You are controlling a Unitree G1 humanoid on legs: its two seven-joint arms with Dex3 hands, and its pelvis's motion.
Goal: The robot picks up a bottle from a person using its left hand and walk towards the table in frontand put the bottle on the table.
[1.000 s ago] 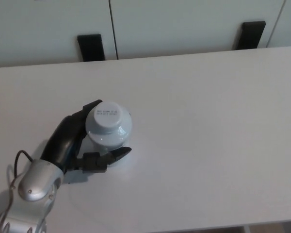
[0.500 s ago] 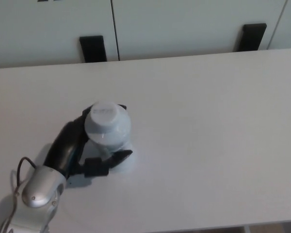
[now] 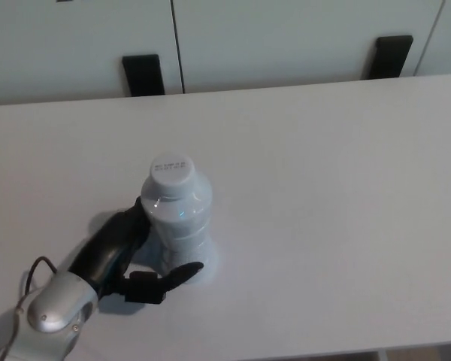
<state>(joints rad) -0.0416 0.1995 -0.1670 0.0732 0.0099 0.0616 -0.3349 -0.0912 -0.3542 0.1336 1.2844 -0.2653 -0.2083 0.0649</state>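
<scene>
A white plastic bottle (image 3: 177, 214) with a white cap stands upright on the white table (image 3: 323, 195), left of centre. My left hand (image 3: 116, 252) lies low beside the bottle's base on its left. Its fingers (image 3: 133, 219) rest along the bottle's left side and do not wrap behind it. The thumb (image 3: 177, 274) reaches across just in front of the base. The hand looks open, with the bottle standing on its own. My right hand does not show.
Pale cabinet doors (image 3: 286, 37) run along behind the table's far edge, with two black brackets (image 3: 143, 74) (image 3: 391, 54) against them. The table's near edge (image 3: 346, 352) shows at the bottom right.
The bottle has come down to stand on the table. My left hand has slid back towards me, and its fingers no longer wrap around the bottle's far side.
</scene>
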